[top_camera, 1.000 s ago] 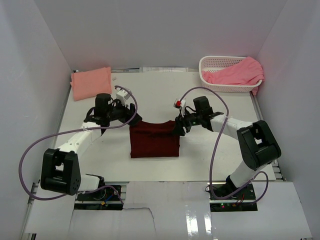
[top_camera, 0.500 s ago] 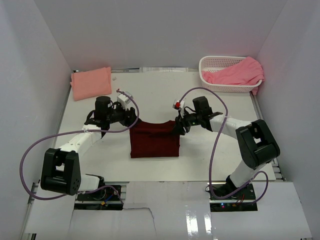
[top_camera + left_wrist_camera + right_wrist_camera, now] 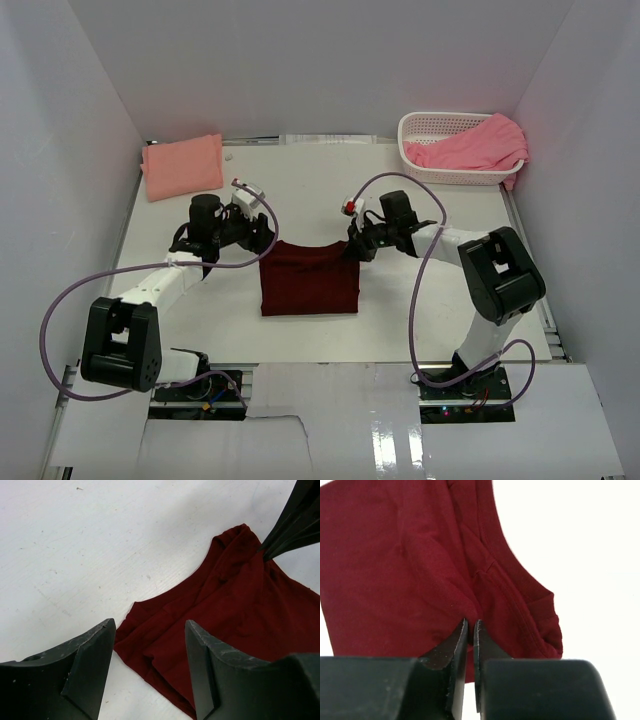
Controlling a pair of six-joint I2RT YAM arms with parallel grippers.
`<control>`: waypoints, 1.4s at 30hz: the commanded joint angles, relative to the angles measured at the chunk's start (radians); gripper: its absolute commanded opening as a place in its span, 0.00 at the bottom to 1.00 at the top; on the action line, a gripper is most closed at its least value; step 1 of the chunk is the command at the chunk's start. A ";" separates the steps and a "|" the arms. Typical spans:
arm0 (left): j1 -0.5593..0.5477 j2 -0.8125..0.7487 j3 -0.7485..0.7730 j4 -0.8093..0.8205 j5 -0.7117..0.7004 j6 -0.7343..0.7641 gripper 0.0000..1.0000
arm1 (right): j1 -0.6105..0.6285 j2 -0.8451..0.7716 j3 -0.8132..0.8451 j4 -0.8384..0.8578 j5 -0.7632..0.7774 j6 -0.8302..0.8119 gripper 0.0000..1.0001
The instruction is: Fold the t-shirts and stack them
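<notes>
Bright even light, faint shadows, glare along near edge.

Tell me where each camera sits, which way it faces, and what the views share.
Top external: above and behind the arms, facing down at the table; shows both arms, left gripper and right gripper at the maroon shirt.
Left wrist: on the left arm, facing down at the shirt's corner; own open fingers, plus the right gripper's tip.
Right wrist: on the right arm, facing down; own fingers shut on the shirt.
Shared: all show the maroon shirt; top and left wrist both show the right gripper.
</notes>
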 commanded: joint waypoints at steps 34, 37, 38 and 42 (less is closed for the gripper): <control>0.005 -0.005 -0.145 0.060 0.077 0.076 0.63 | -0.033 0.298 0.447 -0.295 -0.156 0.046 0.08; 0.005 0.014 -0.139 0.039 0.107 0.085 0.62 | -0.038 0.296 0.445 -0.295 -0.162 0.044 0.08; 0.003 0.030 -0.136 0.031 0.103 0.095 0.57 | -0.039 0.296 0.444 -0.297 -0.165 0.044 0.08; 0.006 0.035 -0.140 0.028 0.077 0.089 0.54 | -0.044 0.293 0.441 -0.295 -0.180 0.043 0.08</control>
